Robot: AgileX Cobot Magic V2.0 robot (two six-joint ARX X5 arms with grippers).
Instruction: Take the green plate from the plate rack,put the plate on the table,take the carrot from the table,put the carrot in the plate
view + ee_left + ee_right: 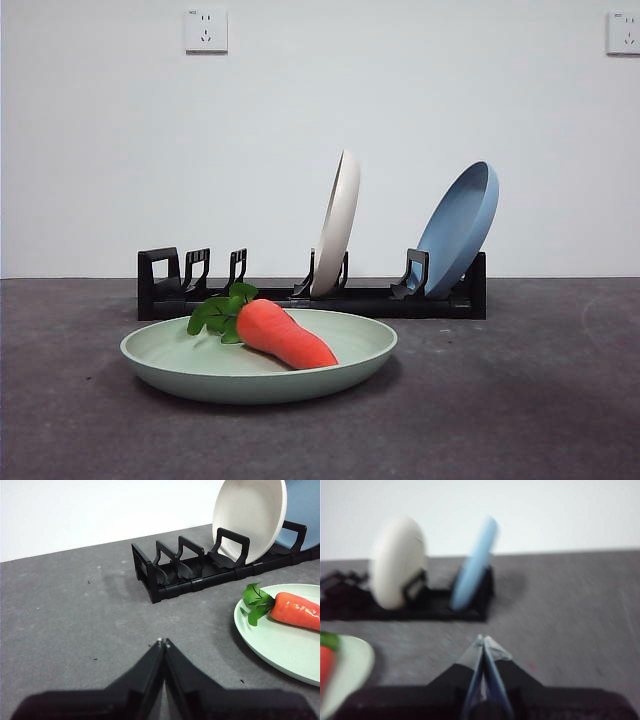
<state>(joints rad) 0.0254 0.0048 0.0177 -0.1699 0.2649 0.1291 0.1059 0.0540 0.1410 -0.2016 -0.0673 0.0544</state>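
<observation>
A: Where is the green plate (258, 366) at this moment?

B: It lies flat on the tabletop (520, 400), in front of the plate rack (312, 295) and not touching it. The carrot (284, 334) lies inside the plate, with its green leaves towards the rack end where the slots hold nothing and its orange tip towards the near rim.

A: And the rack, what does it hold?

B: Two plates stand in it, leaning. The cream-white plate (337, 222) is near the middle, and the blue plate (459, 226) is at the other end, next to it.

A: Where are the hands compared with the carrot?

B: The left hand (163, 641) is over bare tabletop, with its two jaws pressed together and nothing between them. In its wrist view the plate and the carrot are off to one side, well apart from the tips, and the rack stands further away.

A: And the right one?

B: The right hand (483, 639) is also closed and holds nothing. Its picture is blurred, but the plate edge (351, 667) with the carrot (325, 665) shows at the far side of the view, apart from the jaws. The rack with the two plates is beyond it. In the front view neither arm is visible.
</observation>
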